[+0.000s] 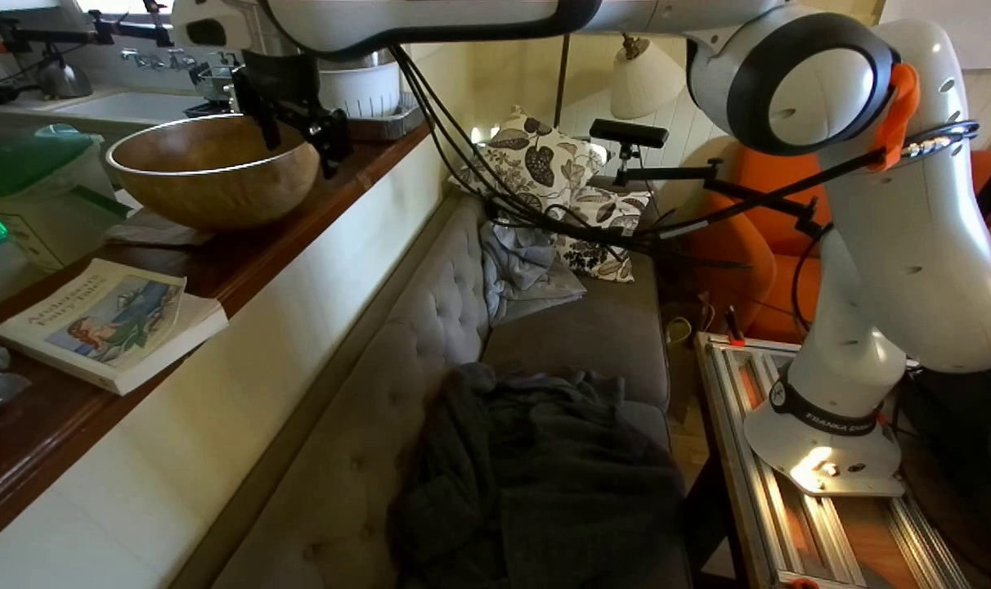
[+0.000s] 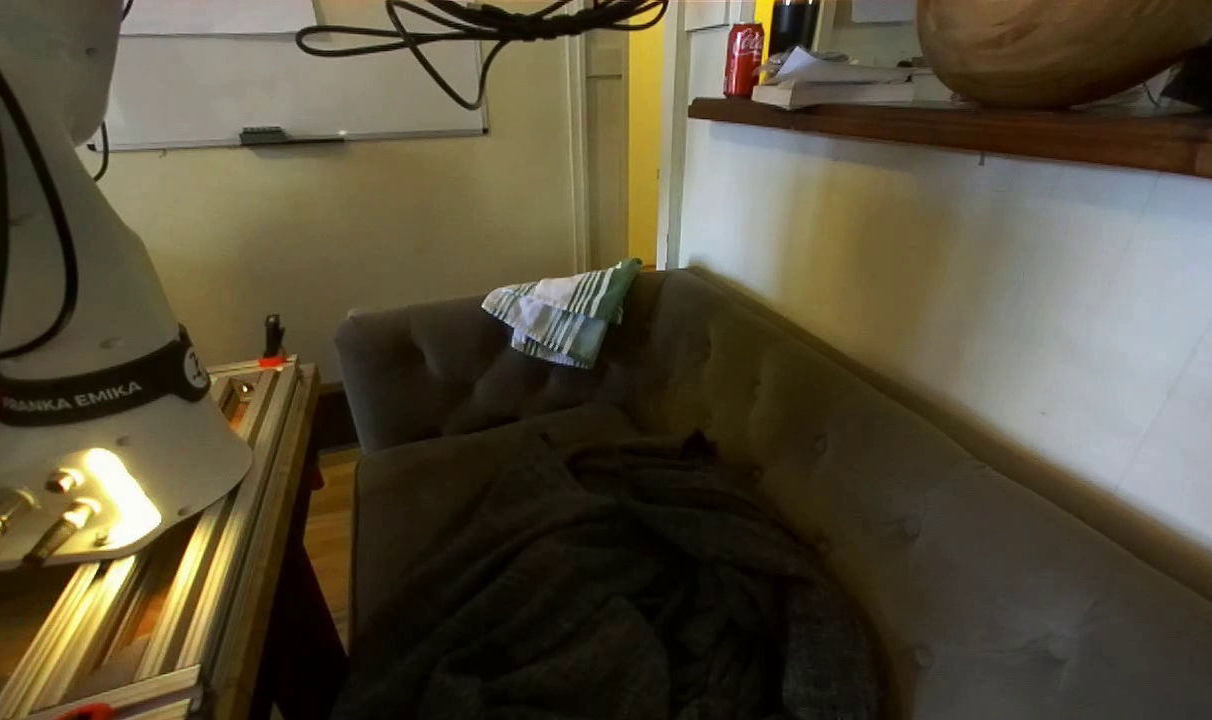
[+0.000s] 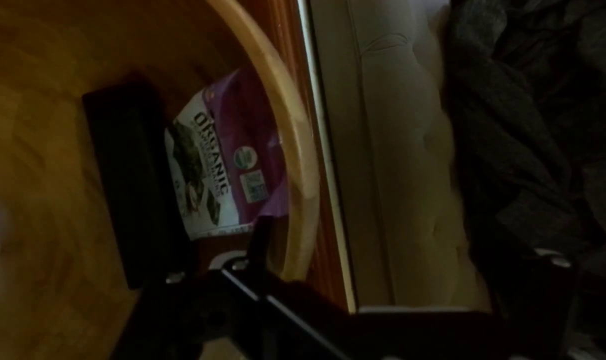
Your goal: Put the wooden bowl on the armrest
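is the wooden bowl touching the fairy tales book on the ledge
Apart: in an exterior view, bare dark wood of the ledge shows between the wooden bowl and the book.

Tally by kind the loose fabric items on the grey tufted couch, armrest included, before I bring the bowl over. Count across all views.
White cushions with dark plant print: 2
Heaped dark-grey blanket, seen in both exterior views, counted once: 1
Crumpled light-grey cloth: 1
Green-and-white striped towel, draped over the armrest: 1
Total: 5
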### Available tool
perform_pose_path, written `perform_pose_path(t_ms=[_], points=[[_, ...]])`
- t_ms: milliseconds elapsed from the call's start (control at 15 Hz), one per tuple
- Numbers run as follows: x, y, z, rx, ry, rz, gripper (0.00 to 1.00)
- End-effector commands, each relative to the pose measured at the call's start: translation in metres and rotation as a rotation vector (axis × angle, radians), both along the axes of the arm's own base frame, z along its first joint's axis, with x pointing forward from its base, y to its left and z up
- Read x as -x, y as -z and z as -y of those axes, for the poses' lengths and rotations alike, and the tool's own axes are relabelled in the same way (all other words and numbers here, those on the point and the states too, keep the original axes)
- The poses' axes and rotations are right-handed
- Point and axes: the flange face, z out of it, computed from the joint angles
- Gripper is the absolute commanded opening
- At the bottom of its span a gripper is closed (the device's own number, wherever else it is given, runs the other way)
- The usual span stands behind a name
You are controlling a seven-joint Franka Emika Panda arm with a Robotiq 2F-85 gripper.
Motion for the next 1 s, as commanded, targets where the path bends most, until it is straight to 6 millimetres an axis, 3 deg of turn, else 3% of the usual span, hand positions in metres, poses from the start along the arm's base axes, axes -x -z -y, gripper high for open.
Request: perform_pose_path(t_ms=[0, 267, 733, 933], points=[[-0.001, -0.022, -0.010, -0.014, -0.042, 0.031, 1.00], [-0.007, -0.027, -0.009, -0.021, -0.026, 0.075, 1.00], [-0.032, 0.010, -0.011, -0.075, 0.004, 0.076, 1.00], [-0.037, 0.015, -0.016, -0.093, 0.035, 0.101, 1.00]])
